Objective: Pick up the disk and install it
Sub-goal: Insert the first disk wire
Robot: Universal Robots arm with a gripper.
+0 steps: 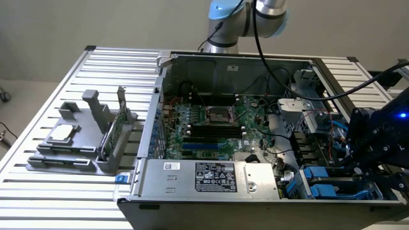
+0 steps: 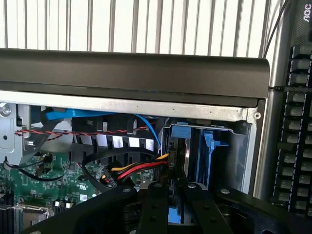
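My gripper (image 1: 370, 167) hangs at the exterior view's right, low over the drive bay corner of the open computer case (image 1: 230, 62). In the wrist view its two black fingers (image 2: 153, 204) stand close together, shut on a thin upright piece with blue plastic showing between them, the disk (image 2: 175, 214). The disk's dark edge runs on from the fingers into the blue-railed bay slot (image 2: 195, 146) by the case wall. Most of the disk is hidden behind my gripper in the exterior view.
Blue drive carriers (image 1: 319, 184) fill the bay beside the silver power supply (image 1: 211, 177). Red, yellow and black cables (image 2: 141, 168) cross close to the slot. A grey rack (image 1: 83, 143) stands at the exterior view's left. A keyboard (image 2: 297, 122) lies past the case wall.
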